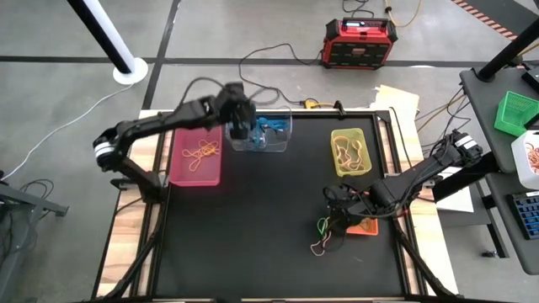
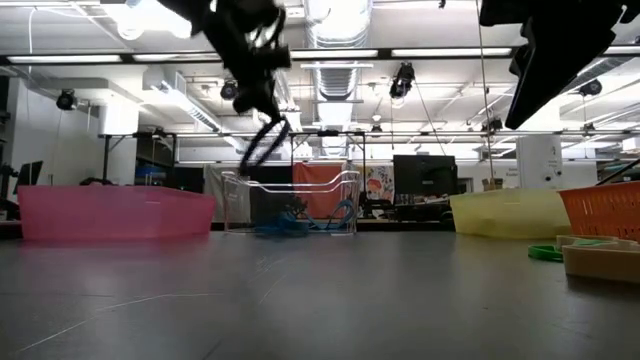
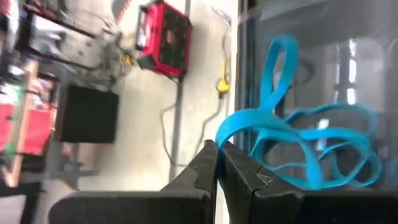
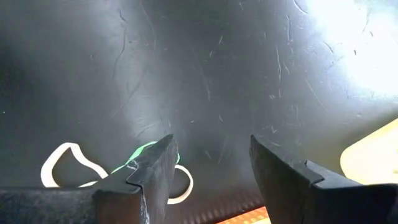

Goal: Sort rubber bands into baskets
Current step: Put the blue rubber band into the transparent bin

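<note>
My left gripper (image 1: 242, 126) hangs over the clear basket (image 1: 263, 135) at the far middle of the table, shut on a blue rubber band (image 3: 249, 121). More blue bands (image 3: 336, 155) lie in that basket. My right gripper (image 4: 211, 168) is open just above the black mat (image 1: 253, 236) at the near right. It is beside a green band (image 1: 322, 225) and a tan band (image 1: 318, 248) and touches neither. The pink basket (image 1: 195, 156) holds orange-yellow bands. The yellow-green basket (image 1: 349, 151) holds tan bands. The orange basket (image 1: 368, 227) shows partly under my right arm. My left gripper pinches one end of a blue band's loop (image 3: 225, 135) between its two shut fingertips, coming from above at a slant. The rest of the band hangs in the air from the fingertips above the clear basket and the other blue bands. The fingertips hide the pinch itself.
A red-black power box (image 1: 357, 42) stands on the floor beyond the table with cables. A bright green crate (image 1: 515, 112) and a white bin sit on a side table at the right. The mat's near left has free room.
</note>
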You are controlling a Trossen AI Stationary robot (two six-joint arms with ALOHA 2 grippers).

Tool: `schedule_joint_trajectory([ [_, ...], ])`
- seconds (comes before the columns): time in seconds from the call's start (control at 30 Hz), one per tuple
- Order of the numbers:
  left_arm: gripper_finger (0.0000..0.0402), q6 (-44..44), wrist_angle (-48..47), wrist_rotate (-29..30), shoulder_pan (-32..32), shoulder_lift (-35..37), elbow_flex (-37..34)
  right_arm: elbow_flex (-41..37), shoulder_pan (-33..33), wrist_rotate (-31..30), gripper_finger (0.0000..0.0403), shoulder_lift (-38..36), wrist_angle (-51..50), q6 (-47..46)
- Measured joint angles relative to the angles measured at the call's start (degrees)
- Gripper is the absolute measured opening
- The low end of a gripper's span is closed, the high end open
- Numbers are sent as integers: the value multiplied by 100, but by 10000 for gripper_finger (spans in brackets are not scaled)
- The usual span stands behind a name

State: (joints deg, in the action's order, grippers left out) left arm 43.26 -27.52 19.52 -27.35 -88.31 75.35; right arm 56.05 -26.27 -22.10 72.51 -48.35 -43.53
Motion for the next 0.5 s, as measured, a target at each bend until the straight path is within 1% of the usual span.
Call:
schedule_joint_trajectory([
  [0.1, 0, 92, 27, -535, -510, -294, -18, 0, 12, -1, 199, 0, 14, -83],
  [0.17, 0, 120, 49, -823, -697, -503, -18, 0, 14, 0, 199, 0, 16, -198],
  [0.27, 0, 150, 97, -906, -830, -831, -16, 0, 14, 1, 199, 0, 21, -336],
  [0.4, 2, 162, 195, -858, -868, -1194, -13, 0, 14, 6, 199, 0, 25, -460],
  [0.5, 20, 167, 119, -861, -866, -1377, -13, 0, 14, 14, 199, 0, 27, -538],
])
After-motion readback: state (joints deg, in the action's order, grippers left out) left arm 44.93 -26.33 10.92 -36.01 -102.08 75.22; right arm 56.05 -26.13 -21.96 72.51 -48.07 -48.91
